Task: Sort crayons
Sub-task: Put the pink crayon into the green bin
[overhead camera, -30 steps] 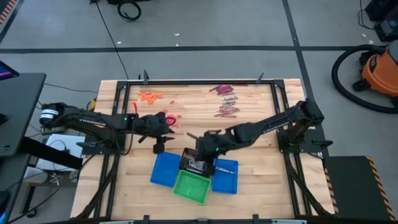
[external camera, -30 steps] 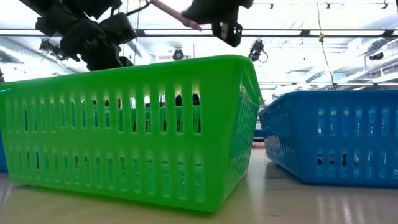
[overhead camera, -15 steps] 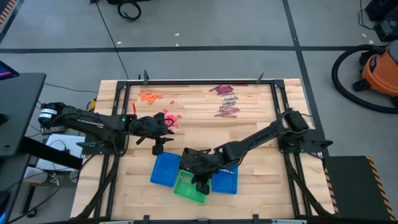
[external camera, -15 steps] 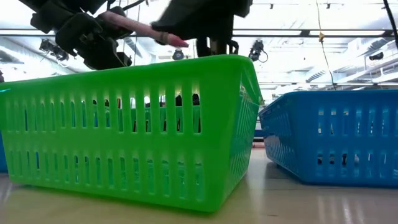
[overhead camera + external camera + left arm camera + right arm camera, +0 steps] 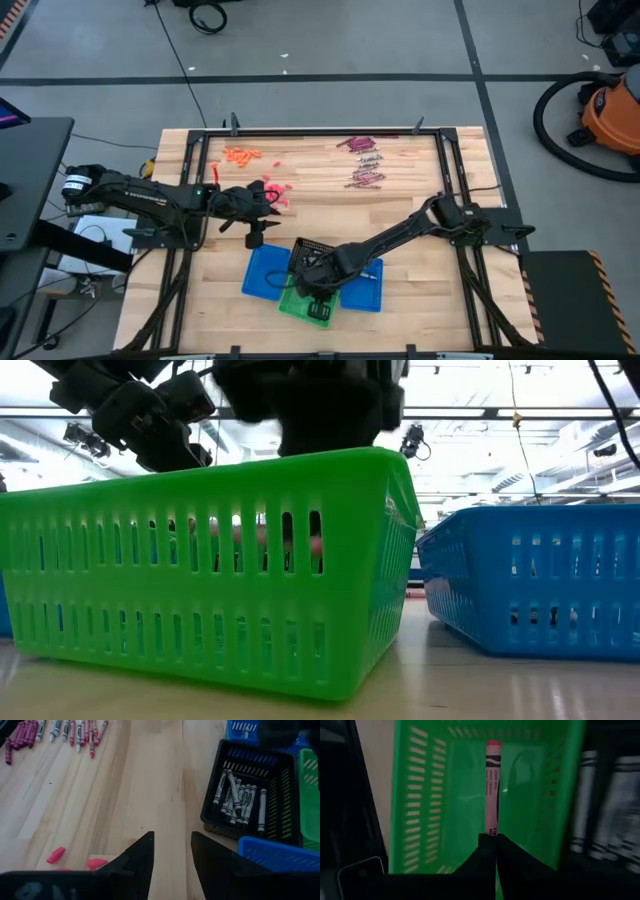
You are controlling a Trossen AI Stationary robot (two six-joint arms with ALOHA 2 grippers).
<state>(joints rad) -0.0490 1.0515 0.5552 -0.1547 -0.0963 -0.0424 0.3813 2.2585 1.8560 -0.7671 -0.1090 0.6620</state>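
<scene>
The right wrist view shows the right gripper (image 5: 491, 840) pinched on a pink crayon (image 5: 492, 787) inside the green basket (image 5: 415, 795), near the table's (image 5: 410, 300) front edge. The left wrist view shows the left gripper (image 5: 172, 850) parted and holding nothing, and grey crayons (image 5: 240, 797) in the black basket (image 5: 212, 805). Maroon crayons (image 5: 362, 160) lie near the far edge. An orange vacuum (image 5: 612, 110) stands on the grey floor.

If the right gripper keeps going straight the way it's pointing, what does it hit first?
Probably the floor of the green basket: the right gripper, shut on a pink crayon, points down into it. Depth is unclear.
</scene>
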